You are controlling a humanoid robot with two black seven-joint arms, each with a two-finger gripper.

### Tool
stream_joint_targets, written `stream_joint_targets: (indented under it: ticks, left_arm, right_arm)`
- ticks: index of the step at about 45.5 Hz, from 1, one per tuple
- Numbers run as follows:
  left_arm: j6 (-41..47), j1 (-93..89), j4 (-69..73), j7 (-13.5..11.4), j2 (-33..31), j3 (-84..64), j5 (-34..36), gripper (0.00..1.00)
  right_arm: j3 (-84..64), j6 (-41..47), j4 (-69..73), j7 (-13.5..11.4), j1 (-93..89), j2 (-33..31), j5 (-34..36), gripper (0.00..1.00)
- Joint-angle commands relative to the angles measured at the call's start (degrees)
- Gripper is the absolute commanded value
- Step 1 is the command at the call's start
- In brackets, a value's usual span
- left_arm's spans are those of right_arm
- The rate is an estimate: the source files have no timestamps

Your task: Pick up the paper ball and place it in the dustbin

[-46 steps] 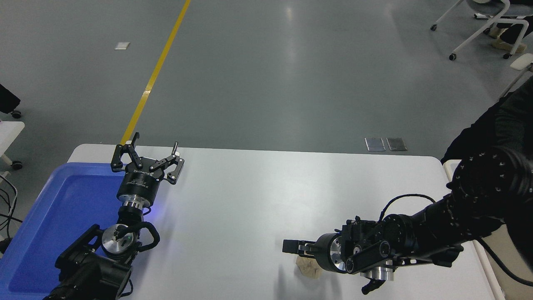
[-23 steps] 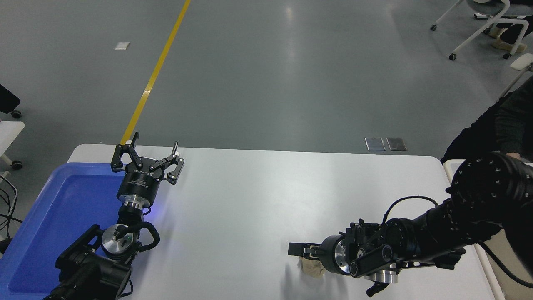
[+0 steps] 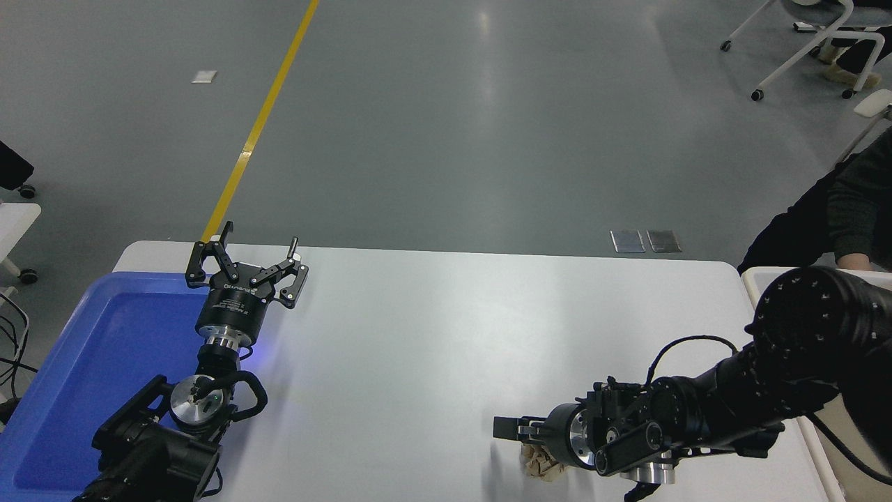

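Observation:
The paper ball (image 3: 539, 464), a crumpled tan wad, is low over the table near the front edge, tucked under my right gripper (image 3: 514, 438). That gripper points left and is closed on the ball; one black finger (image 3: 507, 427) shows above it, the other is hidden. The dustbin (image 3: 752, 279) shows only as a cream rim at the table's right edge, mostly covered by my right arm. My left gripper (image 3: 245, 263) is parked open at the back left, holding nothing.
A shallow blue tray (image 3: 104, 348) fills the table's left end under the left arm. A person in a dark sleeve (image 3: 854, 209) leans in at the right edge, one hand by the bin's far rim. Office chairs stand at the top right.
My right gripper has drawn back to the right and toward the front edge, and the paper ball has travelled with it. The person's sleeve has come further into view. The left arm is still.

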Motion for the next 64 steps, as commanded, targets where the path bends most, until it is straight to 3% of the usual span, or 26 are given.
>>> stream_joint_targets:
  ticks: [1,19,29,30,32,33,47,64]
  left_arm:
    - [0.0,0.0,0.0,0.0,0.0,0.0,0.0,0.99]
    - [0.0,0.0,0.0,0.0,0.0,0.0,0.0,0.99]
    - [0.0,0.0,0.0,0.0,0.0,0.0,0.0,0.99]
    - [0.0,0.0,0.0,0.0,0.0,0.0,0.0,0.99]
    - [0.0,0.0,0.0,0.0,0.0,0.0,0.0,0.99]
    - [0.0,0.0,0.0,0.0,0.0,0.0,0.0,0.99]
    - [0.0,0.0,0.0,0.0,0.0,0.0,0.0,0.99]
    - [0.0,0.0,0.0,0.0,0.0,0.0,0.0,0.99]
  right_arm:
    - [-1.1,-0.4,0.0,0.0,-0.1,0.0,-0.3,0.87]
    - [-7.2,-2.5,0.4,1.1,-1.3,0.0,-2.3,0.85]
    - [-7.3,-3.5,0.7,1.5,-1.6,0.0,-2.2,0.41]
    - [-7.4,-3.5,0.8,1.5,-1.5,0.0,-2.3,0.32]
    - [-7.4,-3.5,0.9,1.5,-1.5,0.0,-2.3,0.03]
    - [-7.5,-3.5,0.9,1.5,-1.4,0.0,-2.2,0.00]
    - [-7.4,-3.5,4.0,3.2,2.2,0.0,-1.0,0.00]
    - [-5.4,-1.5,19.6,4.0,20.7,0.0,-1.0,0.00]
